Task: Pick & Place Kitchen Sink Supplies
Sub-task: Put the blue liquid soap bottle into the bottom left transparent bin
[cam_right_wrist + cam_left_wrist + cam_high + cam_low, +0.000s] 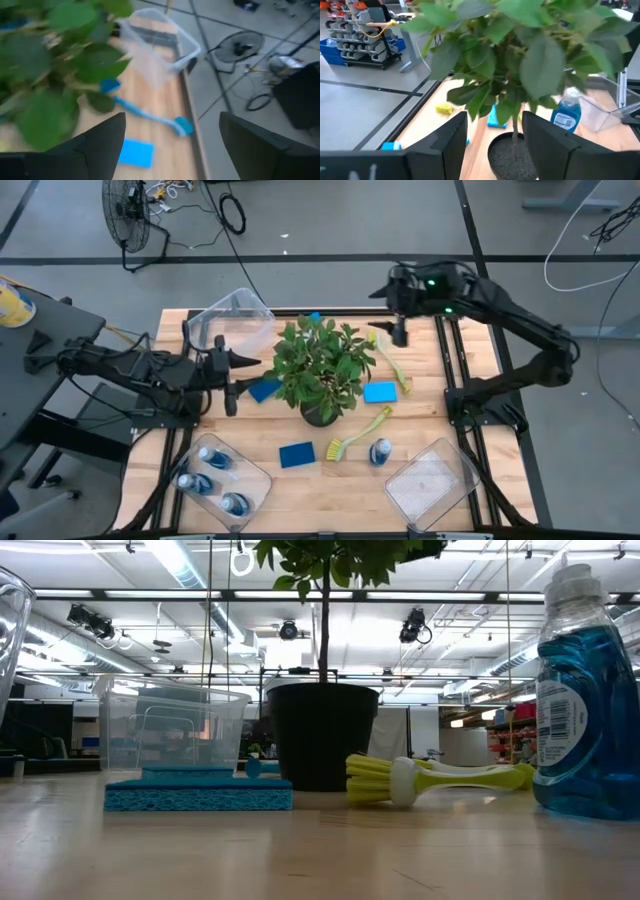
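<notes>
The spread, empty left end effector (232, 385) is held at nine o'clock of the leafy green potted plant (320, 367), facing a flat blue rectangular sponge (264, 390). The spread right end effector (399, 332) is moving high above the table.

The pale wooden table top (320, 850) looks smooth with a soft sheen. The flat blue sponge (198, 795) is rough and porous. The blue dish-soap bottle (587, 700) is glossy clear plastic. The black plant pot (323, 735) looks matt. The clear plastic bin (172, 725) is smooth and transparent.
</notes>
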{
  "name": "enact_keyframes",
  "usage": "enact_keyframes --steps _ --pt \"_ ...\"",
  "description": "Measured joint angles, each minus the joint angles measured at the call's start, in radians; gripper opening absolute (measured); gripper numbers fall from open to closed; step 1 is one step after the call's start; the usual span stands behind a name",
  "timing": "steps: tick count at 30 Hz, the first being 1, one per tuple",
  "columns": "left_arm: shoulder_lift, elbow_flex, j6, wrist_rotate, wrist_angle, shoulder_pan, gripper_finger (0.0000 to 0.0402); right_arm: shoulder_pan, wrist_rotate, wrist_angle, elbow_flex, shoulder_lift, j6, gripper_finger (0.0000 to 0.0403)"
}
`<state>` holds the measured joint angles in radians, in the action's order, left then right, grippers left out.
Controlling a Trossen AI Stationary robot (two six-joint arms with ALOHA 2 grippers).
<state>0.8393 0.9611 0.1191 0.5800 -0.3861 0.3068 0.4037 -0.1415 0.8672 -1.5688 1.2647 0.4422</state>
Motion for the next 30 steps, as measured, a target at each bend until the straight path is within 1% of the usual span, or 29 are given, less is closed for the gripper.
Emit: enact_keyframes --steps 4,10,16,19,25,30 --pt "-0.013 0.000 0.008 -0.002 -0.043 -0.003 0.0194 -0.038 -0.055 0.135 0.000 -0.059 -0.030 0.0322" --pt "-0.024 0.000 0.082 -0.108 -0.169 -0.003 0.0194 -0.120 -0.069 0.304 0.000 -0.115 -0.121 0.0322" --pt "-0.024 0.000 0.105 -0.183 -0.190 -0.002 0.0194 -0.222 -0.067 0.429 0.000 -0.123 -0.215 0.0322" --pt "-0.024 0.000 0.105 -0.185 -0.192 -0.002 0.0194 -0.284 -0.064 0.458 0.000 -0.113 -0.269 0.0322" --pt "-0.024 0.000 0.104 -0.185 -0.191 -0.002 0.0194 -0.401 -0.047 0.460 0.000 -0.086 -0.359 0.0322" --pt "-0.024 0.000 0.104 -0.185 -0.191 -0.002 0.0194 -0.490 0.018 0.459 0.000 -0.052 -0.416 0.0322"
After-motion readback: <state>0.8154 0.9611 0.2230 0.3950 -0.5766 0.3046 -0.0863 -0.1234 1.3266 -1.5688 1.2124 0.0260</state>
